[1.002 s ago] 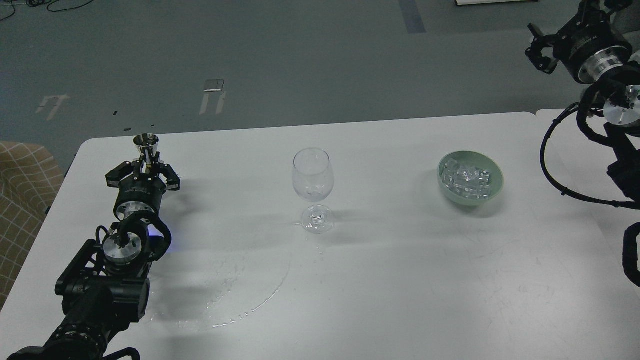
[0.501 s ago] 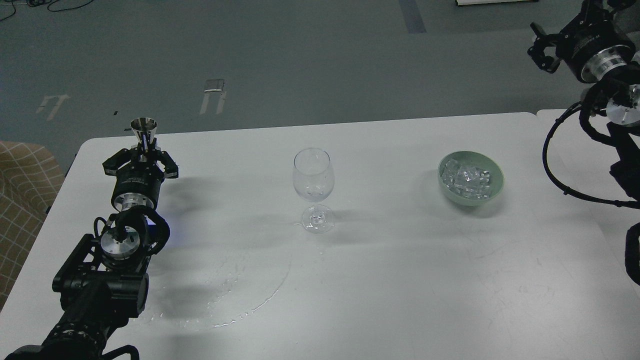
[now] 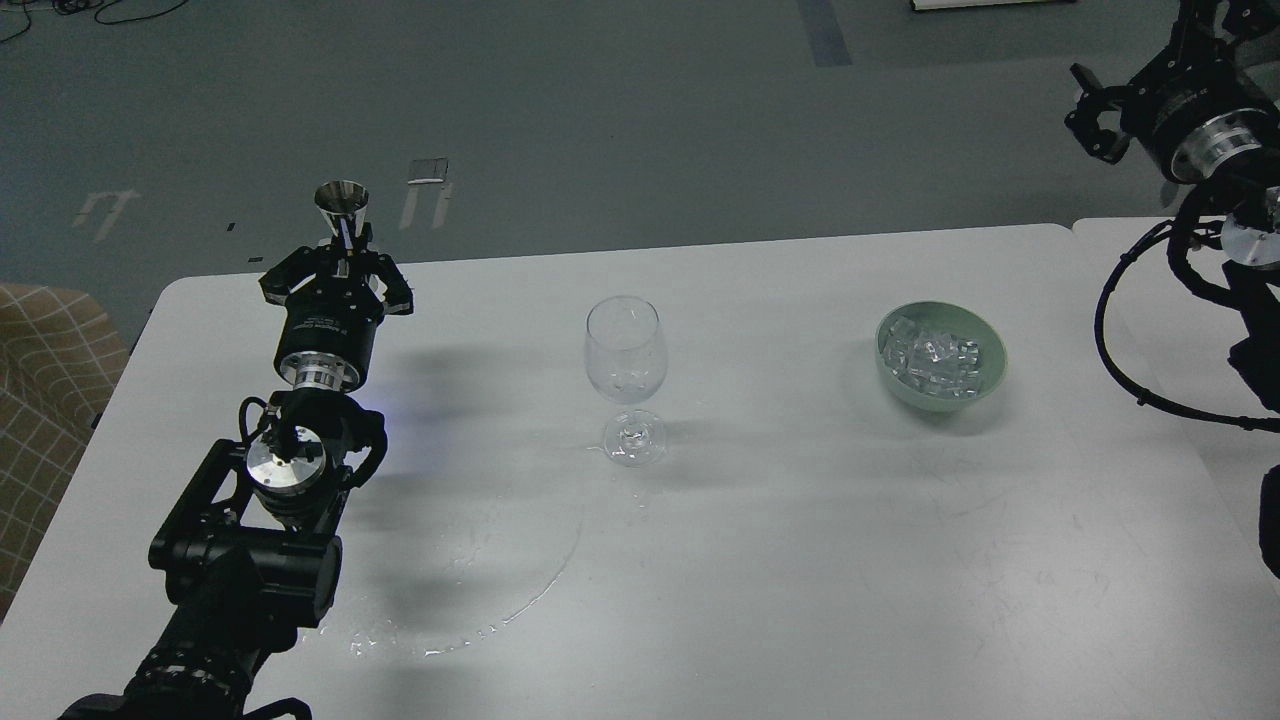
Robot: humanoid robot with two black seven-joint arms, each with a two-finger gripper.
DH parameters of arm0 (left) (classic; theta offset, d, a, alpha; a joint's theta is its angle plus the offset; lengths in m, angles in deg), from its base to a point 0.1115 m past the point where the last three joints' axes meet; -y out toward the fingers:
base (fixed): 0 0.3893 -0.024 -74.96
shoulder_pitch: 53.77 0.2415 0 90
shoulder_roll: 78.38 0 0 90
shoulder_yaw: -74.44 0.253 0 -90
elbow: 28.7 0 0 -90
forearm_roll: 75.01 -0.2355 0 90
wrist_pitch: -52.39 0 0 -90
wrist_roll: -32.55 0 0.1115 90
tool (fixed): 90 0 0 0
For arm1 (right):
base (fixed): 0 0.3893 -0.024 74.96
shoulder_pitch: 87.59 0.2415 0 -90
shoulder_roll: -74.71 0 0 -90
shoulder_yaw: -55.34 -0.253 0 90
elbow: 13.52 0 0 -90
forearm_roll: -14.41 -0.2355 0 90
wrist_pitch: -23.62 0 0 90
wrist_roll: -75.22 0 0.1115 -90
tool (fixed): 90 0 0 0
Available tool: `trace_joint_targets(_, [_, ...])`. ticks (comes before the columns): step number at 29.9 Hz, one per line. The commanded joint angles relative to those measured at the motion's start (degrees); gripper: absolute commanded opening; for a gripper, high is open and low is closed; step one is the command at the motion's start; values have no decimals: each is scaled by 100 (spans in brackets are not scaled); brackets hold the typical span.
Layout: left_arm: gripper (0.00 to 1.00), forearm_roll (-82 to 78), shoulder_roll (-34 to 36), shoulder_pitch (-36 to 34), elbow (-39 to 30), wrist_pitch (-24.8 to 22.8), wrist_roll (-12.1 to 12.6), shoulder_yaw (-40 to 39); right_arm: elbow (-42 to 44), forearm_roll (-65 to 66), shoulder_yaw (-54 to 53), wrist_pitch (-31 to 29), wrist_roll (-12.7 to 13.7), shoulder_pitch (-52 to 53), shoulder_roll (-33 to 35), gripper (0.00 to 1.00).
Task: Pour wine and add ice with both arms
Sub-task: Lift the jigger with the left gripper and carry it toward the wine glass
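My left gripper [image 3: 342,250] is shut on the waist of a small steel measuring cup [image 3: 341,203] and holds it upright above the table's far left, left of the wine glass. The clear stemmed wine glass [image 3: 626,352] stands upright at the table's middle with only glints at the bottom of its bowl. A thin pool of clear liquid [image 3: 470,600] spreads over the table in front of the glass. The ice [image 3: 933,358] is heaped in a pale green bowl [image 3: 988,380] at the right. My right gripper [image 3: 1092,122] hangs high beyond the table's far right corner, small and dark.
The white table [image 3: 800,560] has a second table top [image 3: 1150,300] butted against its right side. My right arm's black cable [image 3: 1120,350] loops over that seam. A checked cushion [image 3: 40,400] lies off the left edge.
My left arm has lifted the measuring cup and carried it up and to the right, nearer the glass. My right gripper has drifted slightly right. Glass and bowl have not moved.
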Motion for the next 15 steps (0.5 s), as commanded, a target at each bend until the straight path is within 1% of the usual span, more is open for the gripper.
trace_joint_targets(1, [18,10,37,-31,-226,6,30,157,-26,-8,-6,-18,5,-6,96,93])
trace_joint_targets(8, [18,-17,89,-58,-498,-3,65,666,-44,-17,-6,-27,5,3,105,93])
trace_joint_targets(13, [16,-25,81,-67,-525,-3,-23,694,-44,-17,3,-27,5,-6,132,93])
trace_joint_targets(15, [12,-25,107,-49,-525,-108,21,694,-44,-8,3,-35,5,-6,132,93])
